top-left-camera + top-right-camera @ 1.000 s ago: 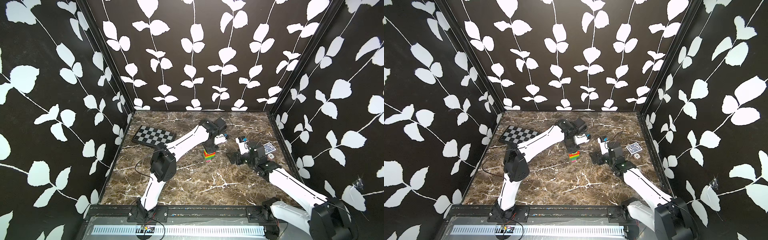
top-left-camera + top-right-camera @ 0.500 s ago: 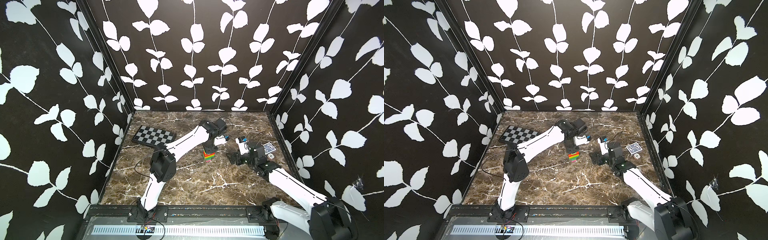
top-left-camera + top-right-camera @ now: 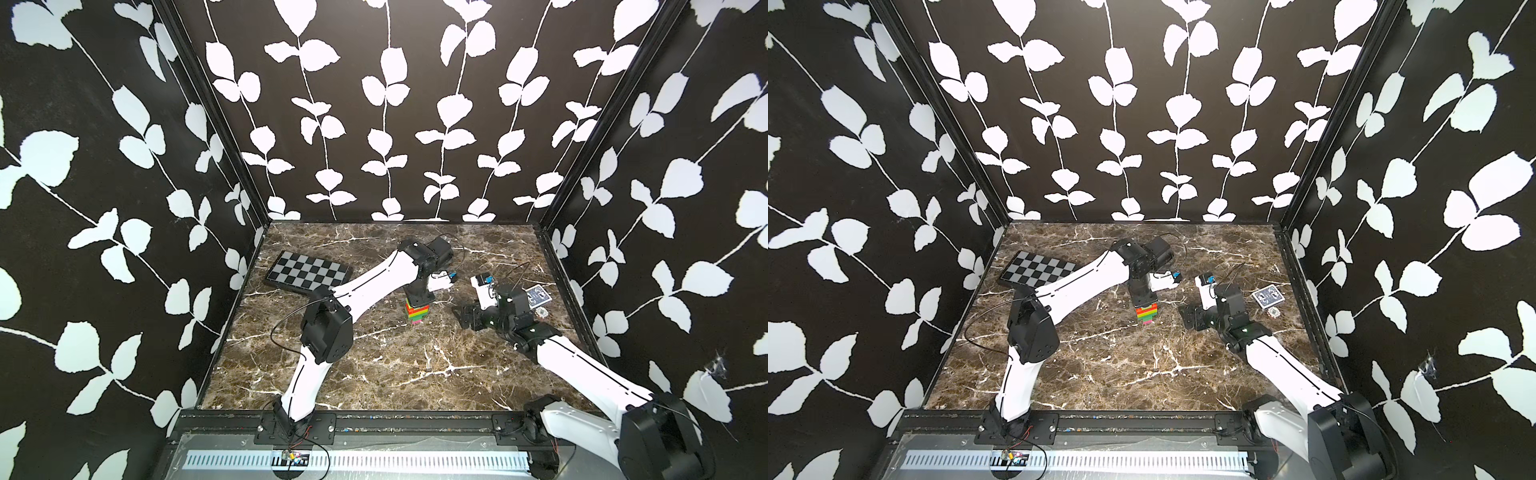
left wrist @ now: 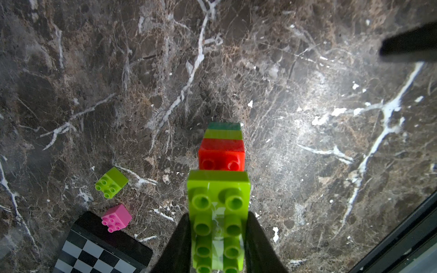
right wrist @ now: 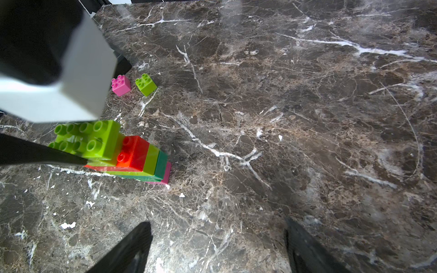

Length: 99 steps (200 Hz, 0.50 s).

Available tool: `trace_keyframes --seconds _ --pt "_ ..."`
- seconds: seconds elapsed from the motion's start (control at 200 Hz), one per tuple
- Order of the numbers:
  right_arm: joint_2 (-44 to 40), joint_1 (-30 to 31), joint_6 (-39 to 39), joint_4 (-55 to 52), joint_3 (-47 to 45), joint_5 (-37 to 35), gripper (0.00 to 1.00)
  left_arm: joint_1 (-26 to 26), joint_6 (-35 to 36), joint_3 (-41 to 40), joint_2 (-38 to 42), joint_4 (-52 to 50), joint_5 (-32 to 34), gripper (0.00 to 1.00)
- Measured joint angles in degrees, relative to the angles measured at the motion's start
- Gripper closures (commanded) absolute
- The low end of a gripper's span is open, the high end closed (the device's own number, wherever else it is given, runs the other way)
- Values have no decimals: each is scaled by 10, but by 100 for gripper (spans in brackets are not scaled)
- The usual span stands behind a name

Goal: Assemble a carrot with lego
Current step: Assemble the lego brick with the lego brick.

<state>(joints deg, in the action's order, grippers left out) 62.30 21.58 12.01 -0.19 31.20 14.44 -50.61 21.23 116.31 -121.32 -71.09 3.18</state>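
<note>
Plastic bricks, light, stiff and smooth-sided: we judge the carrot point(image 3: 417, 311) handles easily, though stud joints may pop. It stands on the desk point(image 3: 415, 374). Our left claw point(image 4: 218, 219) pinches its top lime brick point(image 4: 218, 189) by the flat sides; our right claw point(image 5: 216, 223) hangs spread nearby.

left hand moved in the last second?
No. The left hand sits in the same spot atop the carrot, at the same offset from the checkered board.
</note>
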Motion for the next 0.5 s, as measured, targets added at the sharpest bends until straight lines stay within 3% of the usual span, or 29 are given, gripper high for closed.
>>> trace_keyframes --seconds 0.495 --pt "0 0 0 0 0 0 12 16 -5 5 -7 -13 -22 75"
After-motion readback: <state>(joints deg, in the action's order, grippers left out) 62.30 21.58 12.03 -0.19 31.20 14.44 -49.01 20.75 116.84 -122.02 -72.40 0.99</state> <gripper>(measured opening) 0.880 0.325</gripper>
